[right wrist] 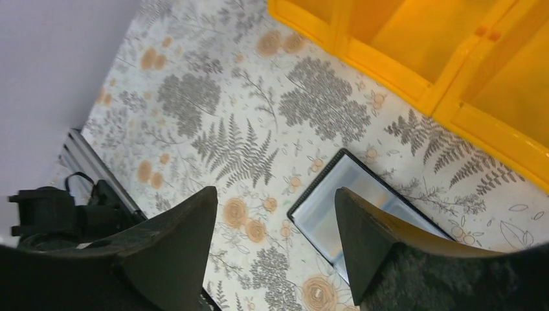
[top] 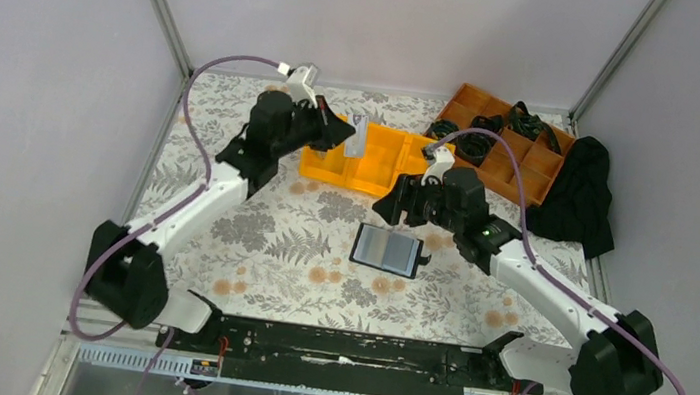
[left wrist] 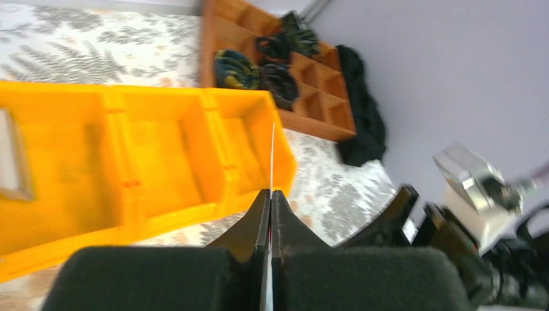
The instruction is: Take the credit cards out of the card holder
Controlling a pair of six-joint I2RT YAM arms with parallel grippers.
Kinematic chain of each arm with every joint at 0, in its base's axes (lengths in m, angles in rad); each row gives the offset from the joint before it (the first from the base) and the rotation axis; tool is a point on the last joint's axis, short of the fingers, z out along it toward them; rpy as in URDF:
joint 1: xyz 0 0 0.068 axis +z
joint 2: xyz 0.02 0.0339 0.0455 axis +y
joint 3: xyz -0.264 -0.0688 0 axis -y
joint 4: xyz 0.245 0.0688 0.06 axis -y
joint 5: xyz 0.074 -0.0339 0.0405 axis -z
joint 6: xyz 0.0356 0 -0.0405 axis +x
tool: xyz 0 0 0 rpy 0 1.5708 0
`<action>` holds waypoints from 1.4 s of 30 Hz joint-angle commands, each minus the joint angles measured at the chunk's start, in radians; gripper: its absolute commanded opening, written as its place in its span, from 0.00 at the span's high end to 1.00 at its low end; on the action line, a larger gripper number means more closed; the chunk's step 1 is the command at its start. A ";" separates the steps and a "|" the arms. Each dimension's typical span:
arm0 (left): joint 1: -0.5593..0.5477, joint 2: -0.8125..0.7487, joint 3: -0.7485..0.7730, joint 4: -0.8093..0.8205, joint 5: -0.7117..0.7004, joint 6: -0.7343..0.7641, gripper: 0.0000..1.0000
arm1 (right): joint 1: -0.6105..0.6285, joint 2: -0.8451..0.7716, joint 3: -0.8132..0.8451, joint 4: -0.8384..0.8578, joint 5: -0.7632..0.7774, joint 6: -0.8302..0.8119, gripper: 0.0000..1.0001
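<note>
One card (left wrist: 272,155) edge-on between left fingers (left wrist: 254,225); face hidden.

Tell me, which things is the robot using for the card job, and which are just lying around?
For the job:
card holder
card pinched in left gripper
yellow bin, likely where cards go

Lying about:
wooden tray with dark coils
black cloth
</note>
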 commanded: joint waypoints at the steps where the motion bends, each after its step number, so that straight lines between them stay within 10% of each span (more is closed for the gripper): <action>1: 0.047 0.165 0.230 -0.361 -0.071 0.157 1.00 | -0.013 0.111 0.031 0.006 -0.006 -0.038 0.26; 20: 0.127 0.835 1.159 -0.940 -0.308 0.473 1.00 | -0.024 0.430 0.109 0.043 -0.204 -0.062 0.25; 42: 0.131 1.002 1.148 -0.906 -0.328 0.480 1.00 | -0.056 0.487 0.109 0.060 -0.196 -0.056 0.25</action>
